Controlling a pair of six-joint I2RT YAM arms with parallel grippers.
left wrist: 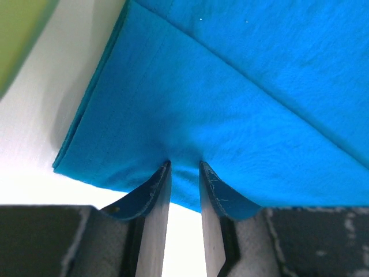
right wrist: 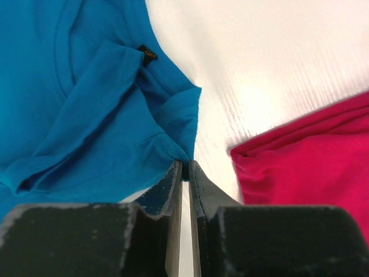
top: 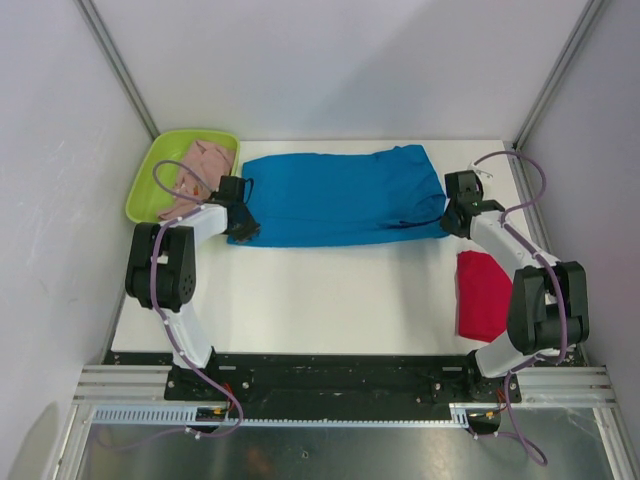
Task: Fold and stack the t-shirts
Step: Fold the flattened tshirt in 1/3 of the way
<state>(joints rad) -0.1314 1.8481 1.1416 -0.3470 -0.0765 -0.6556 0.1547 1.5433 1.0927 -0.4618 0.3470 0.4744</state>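
The bright blue t-shirt (top: 340, 195) lies folded in a long band across the far half of the table. My left gripper (top: 243, 228) is at its near left corner; in the left wrist view (left wrist: 184, 164) the jaws are slightly open over the blue cloth (left wrist: 230, 86) near its hem. My right gripper (top: 447, 222) is at the shirt's near right corner; in the right wrist view (right wrist: 185, 164) it is shut on a tip of the blue cloth (right wrist: 86, 104) near the collar. The red t-shirt (top: 482, 295) lies folded at the right, also in the right wrist view (right wrist: 311, 156). The pale pink t-shirt (top: 200, 165) lies crumpled in the tray.
The lime-green tray (top: 145, 185) stands at the far left corner, close to my left arm; its rim shows in the left wrist view (left wrist: 17, 34). The white table (top: 330, 300) reaches from the blue shirt to the near edge. Grey walls enclose the sides and back.
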